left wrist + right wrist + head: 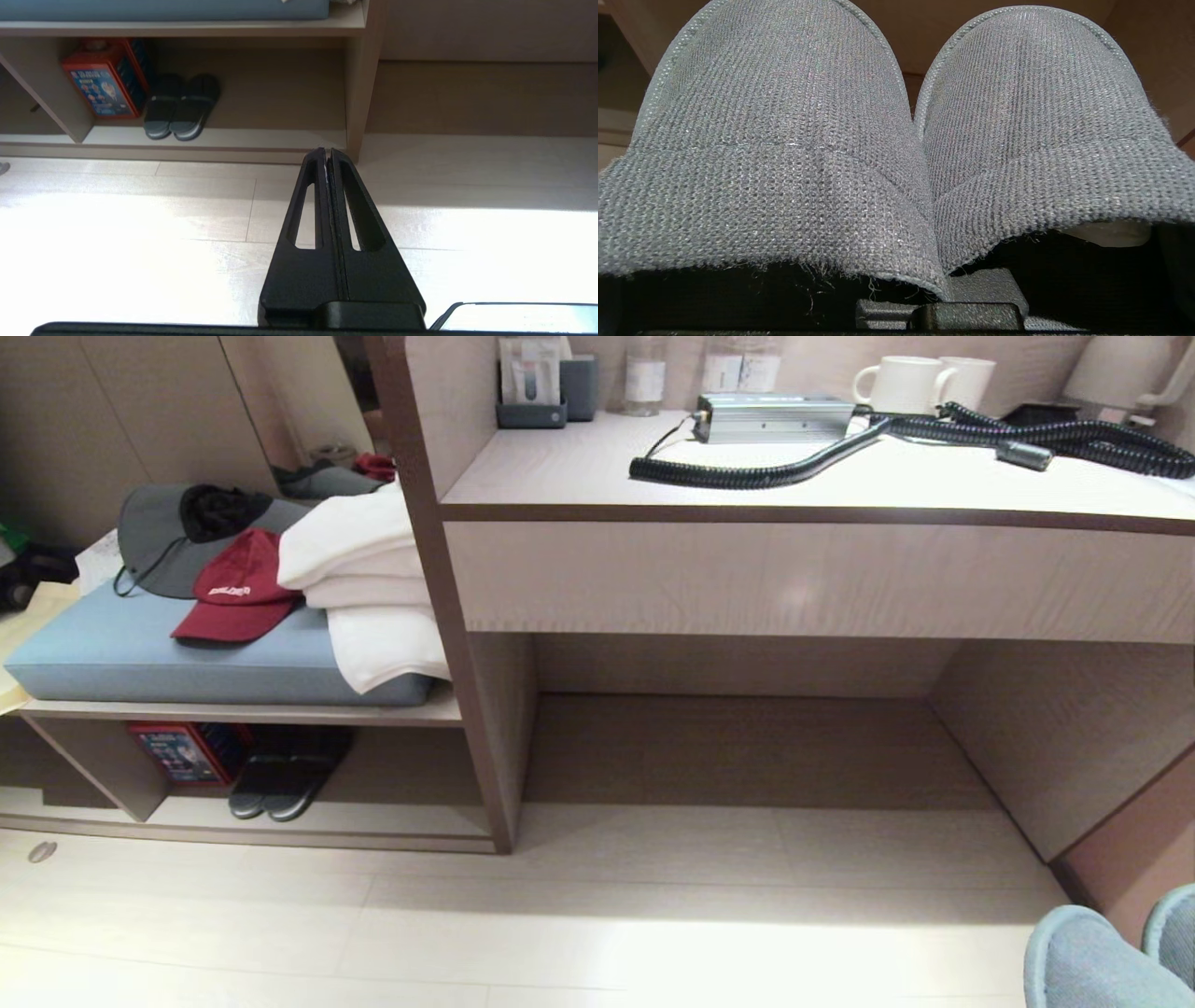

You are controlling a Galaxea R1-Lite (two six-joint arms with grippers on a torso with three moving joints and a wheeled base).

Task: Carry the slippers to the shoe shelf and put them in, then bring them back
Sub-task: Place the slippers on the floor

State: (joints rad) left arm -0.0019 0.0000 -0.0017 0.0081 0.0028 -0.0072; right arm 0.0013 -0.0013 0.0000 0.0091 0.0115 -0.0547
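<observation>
At far left the shoe shelf (280, 821) holds a red box (182, 751) and a dark pair (280, 784) side by side; the left gripper (327, 156) hangs over the floor (597, 915), jaws pressed together, empty; at far right the right gripper clamps the slippers (896, 154), toes showing by the desk (812, 579).

A hotel-style guest room: a built-in pale wood tabletop (812, 476) carries two white mugs (920, 383) and water bottles (644, 373), and at nine o'clock a cushioned bench (140, 653) holds folded white towels (364, 579) above dark slippers (280, 784).
</observation>
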